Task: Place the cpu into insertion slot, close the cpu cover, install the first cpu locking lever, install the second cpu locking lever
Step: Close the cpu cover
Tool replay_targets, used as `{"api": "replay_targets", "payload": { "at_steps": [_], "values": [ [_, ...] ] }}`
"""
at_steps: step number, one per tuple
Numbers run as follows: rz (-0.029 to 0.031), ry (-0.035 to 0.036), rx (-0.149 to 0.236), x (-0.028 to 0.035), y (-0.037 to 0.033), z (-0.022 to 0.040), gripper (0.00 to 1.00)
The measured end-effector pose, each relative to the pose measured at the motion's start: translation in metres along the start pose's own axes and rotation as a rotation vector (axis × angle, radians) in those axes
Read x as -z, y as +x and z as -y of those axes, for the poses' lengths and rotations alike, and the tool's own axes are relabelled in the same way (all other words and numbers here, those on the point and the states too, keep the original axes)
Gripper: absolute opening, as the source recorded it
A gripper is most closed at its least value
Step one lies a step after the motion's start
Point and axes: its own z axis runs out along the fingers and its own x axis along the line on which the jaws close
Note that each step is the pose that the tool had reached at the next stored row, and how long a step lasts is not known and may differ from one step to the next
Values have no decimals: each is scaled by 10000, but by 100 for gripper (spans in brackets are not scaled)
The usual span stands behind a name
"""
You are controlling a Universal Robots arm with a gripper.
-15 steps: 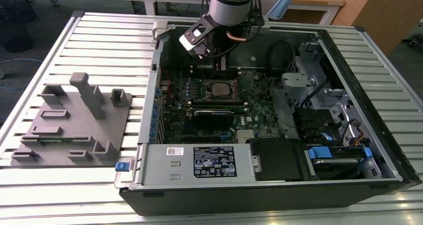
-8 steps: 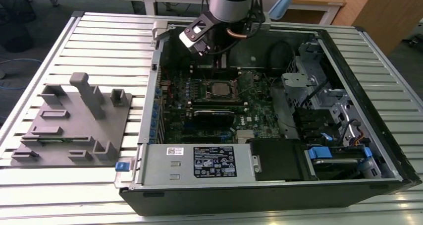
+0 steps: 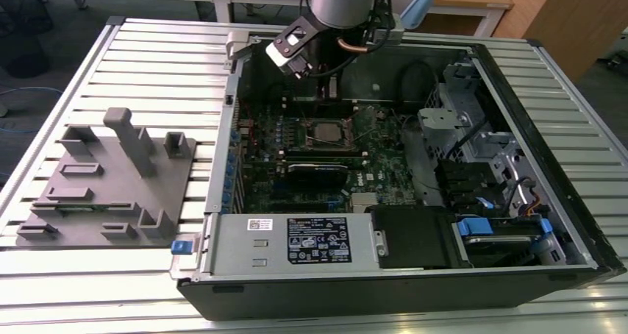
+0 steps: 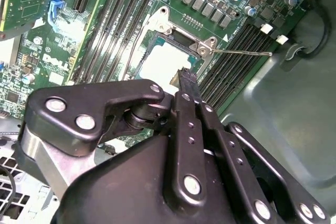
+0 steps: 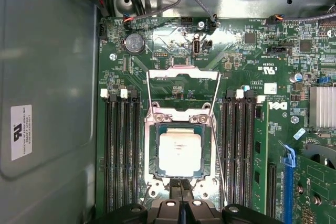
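The chip (image 5: pixel 180 152) sits in its socket (image 5: pixel 151 153) on the green board (image 5: pixel 273 77), between the banks of black memory slots (image 5: pixel 122 150); the metal cover (image 5: pixel 179 127) stands open, swung up from the socket's far edge, leaving the silvery top uncovered. The locking levers (image 5: pixel 221 145) look unlatched, their thin wires standing clear of the socket; one juts out sideways in the second wrist view. So placing seems done but the cover is still open; the lever steps are not yet done. The gripper (image 5: pixel 180 184) hovers just beside the socket's edge, jaws pressed narrow together and holding nothing; I cannot tell whether the tip touches the socket. In the exterior view the arm (image 3: pixel 343 3) reaches into the open computer case (image 3: pixel 393 290). By my judgement, a lever calls for a firm push down and then sideways under its hook; the thin wire could easily slip off a narrow tip.
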Motion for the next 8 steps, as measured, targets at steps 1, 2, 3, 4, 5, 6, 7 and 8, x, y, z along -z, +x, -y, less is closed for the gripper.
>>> {"api": "replay_targets", "payload": {
  "at_steps": [1, 2, 3, 4, 5, 6, 7, 8],
  "values": [
    [0, 1, 0, 0, 0, -1, 11],
    [2, 1, 0, 1, 0, -9, 11],
    [4, 3, 0, 2, 0, -22, 11],
    [3, 2, 0, 2, 0, -39, 11],
    [1, 1, 0, 1, 0, -56, 11],
    [2, 1, 0, 2, 0, -75, 11],
    [2, 1, 0, 2, 0, -94, 11],
    [2, 1, -1, 3, 0, -112, 11]
  ]
}}
